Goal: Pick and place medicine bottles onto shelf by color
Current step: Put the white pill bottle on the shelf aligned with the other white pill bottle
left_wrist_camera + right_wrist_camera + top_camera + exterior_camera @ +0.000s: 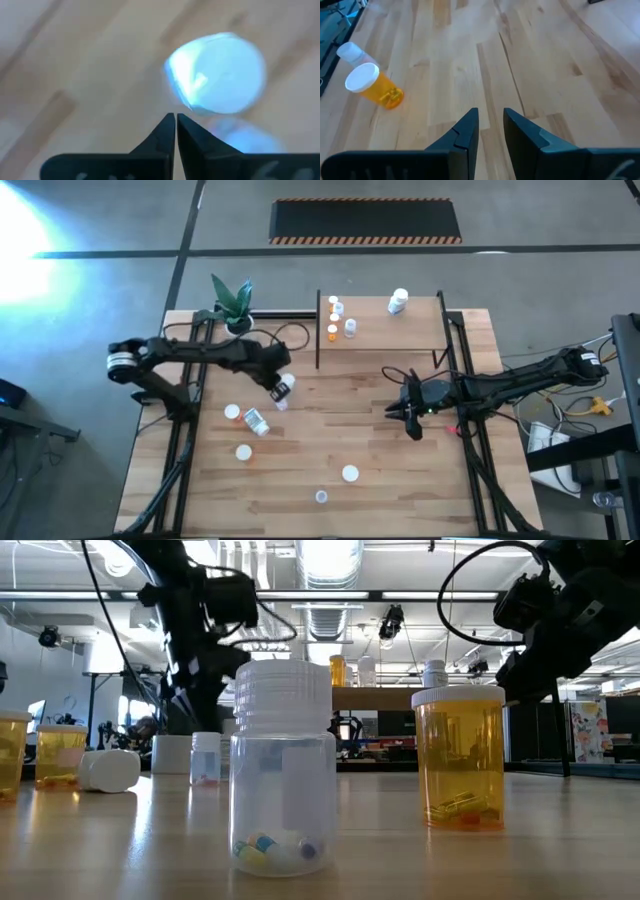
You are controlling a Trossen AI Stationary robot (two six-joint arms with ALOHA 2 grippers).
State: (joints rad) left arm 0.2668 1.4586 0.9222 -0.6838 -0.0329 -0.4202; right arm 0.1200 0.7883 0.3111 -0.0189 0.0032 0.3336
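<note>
A small white bottle sits on the wooden table, a bit left of the middle. The left gripper is right over it, touching or almost touching it. From the left wrist camera, the round white cap is just past the tips of the two dark fingers. Those fingers are pressed together with nothing between them, so the bottle is not held.

Near that bottle, toward the front, a white bottle lying on its side rests next to an orange bottle with a white cap. Another orange bottle stands a little farther forward. Two more bottles stand near the front edge: an orange bottle with a white cap and a clear bottle. The low camera shows the clear one up close with little pills in the bottom.

The shelf is at the back of the table. A group of small orange and white bottles stands on its left side. One white bottle is on its right side.

The right gripper hangs over bare wood on the right side of the table, well away from all the bottles. Its fingers are a little apart and hold nothing.

A plant in a pot stands at the back left corner.
</note>
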